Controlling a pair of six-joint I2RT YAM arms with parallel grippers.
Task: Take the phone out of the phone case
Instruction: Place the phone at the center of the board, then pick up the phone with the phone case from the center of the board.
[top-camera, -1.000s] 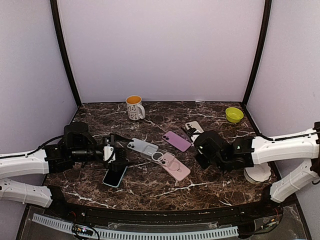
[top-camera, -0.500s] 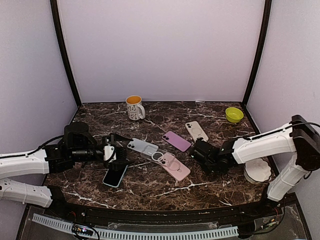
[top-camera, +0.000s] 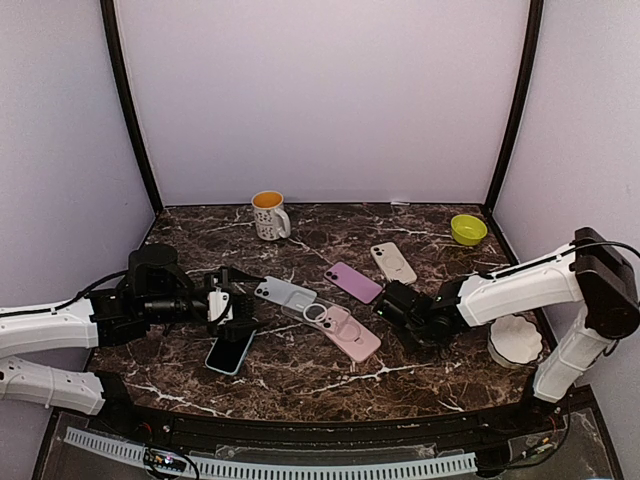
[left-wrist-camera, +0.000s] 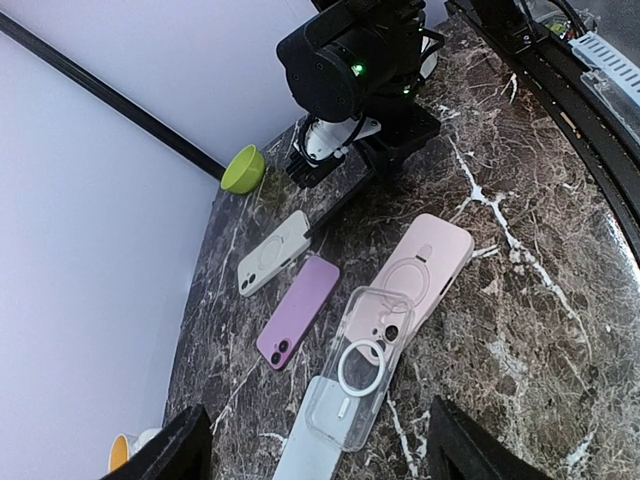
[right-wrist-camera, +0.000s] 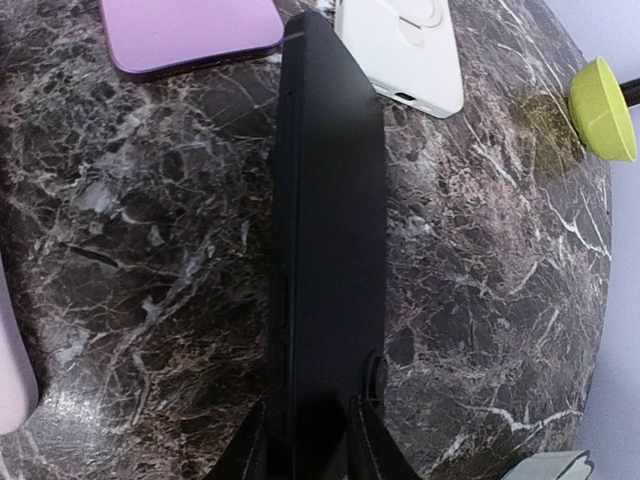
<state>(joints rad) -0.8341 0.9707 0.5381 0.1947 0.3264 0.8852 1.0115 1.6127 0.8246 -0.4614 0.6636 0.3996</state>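
The table (right-wrist-camera: 130, 230) looks like dark polished marble, smooth and a little glossy, with white veins. The black phone case (right-wrist-camera: 325, 220) is matt and smooth, like soft plastic. The clear case (left-wrist-camera: 360, 365) is transparent shiny plastic; the pink case (left-wrist-camera: 425, 265) looks matt and smooth.

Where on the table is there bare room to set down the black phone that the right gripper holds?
Two patches are bare: the back strip between the mug and the green bowl, and the front strip between the pink case and the near edge. The middle is crowded with phones and cases, from the left gripper to the right gripper.
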